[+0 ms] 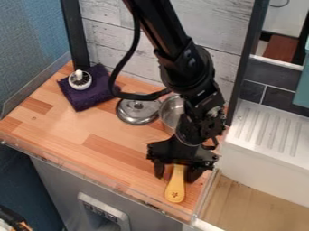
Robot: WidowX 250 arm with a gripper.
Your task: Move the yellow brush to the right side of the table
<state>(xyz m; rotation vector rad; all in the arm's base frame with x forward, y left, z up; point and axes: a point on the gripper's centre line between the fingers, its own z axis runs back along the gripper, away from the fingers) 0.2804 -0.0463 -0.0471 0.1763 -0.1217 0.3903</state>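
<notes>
My black gripper [175,177] straddles the yellow brush [175,190] just inside the right-hand clear rim [207,194], its fingers standing wide apart and, as far as I can judge, holding nothing. If I close off-centre, one finger could knock the brush askew (it looks smooth enough to skid); a push too far could jam it against the rim or tip it over.

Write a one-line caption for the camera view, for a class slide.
Black gripper at a yellow brush, with a silver lid and purple cloth farther back.
</notes>
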